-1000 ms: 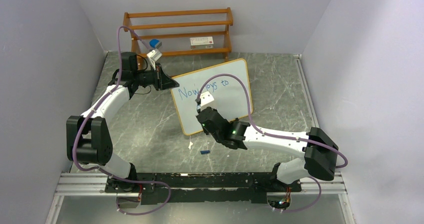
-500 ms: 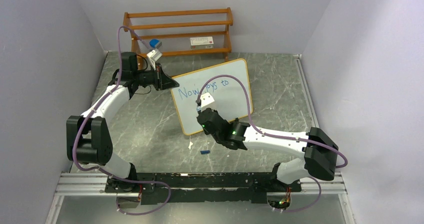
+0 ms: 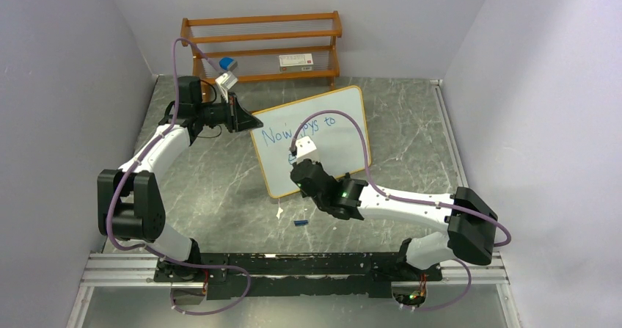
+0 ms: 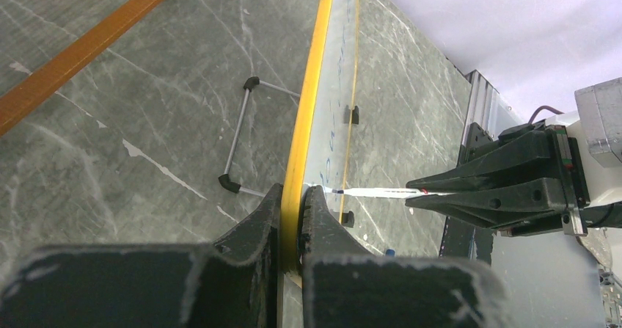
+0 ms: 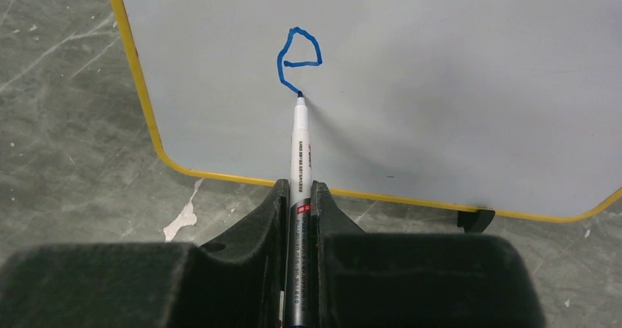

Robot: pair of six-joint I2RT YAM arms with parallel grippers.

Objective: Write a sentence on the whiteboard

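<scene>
A brown wooden shelf rack (image 3: 261,43) stands against the back wall, with a small blue item (image 3: 226,62) and a white box (image 3: 295,60) at its lower rails; what they are I cannot quite make out. Just in front of it the whiteboard (image 3: 334,141) stands tilted on the grey marbled worktop (image 3: 213,174), propped by a thin wire stand (image 4: 238,137) with black tips. Its rim is thin, yellow-orange and round-cornered, its face smooth and white.

The left claw (image 4: 293,196) is clamped tight on the board's left edge, one finger on each side of the rim. The right claw (image 5: 299,192) is closed on a slim white marker (image 5: 301,133). The marker's tip touches the board at the foot of a looped letter (image 5: 297,60), below the sentence (image 3: 282,134) in blue along the top row.

The right arm and its purple cable (image 3: 345,115) cross the board and hide part of the writing from above. A small blue piece (image 3: 300,222) and a white scrap (image 3: 279,212) lie on the worktop near the board's lower corner. Plain pale walls close in three sides.
</scene>
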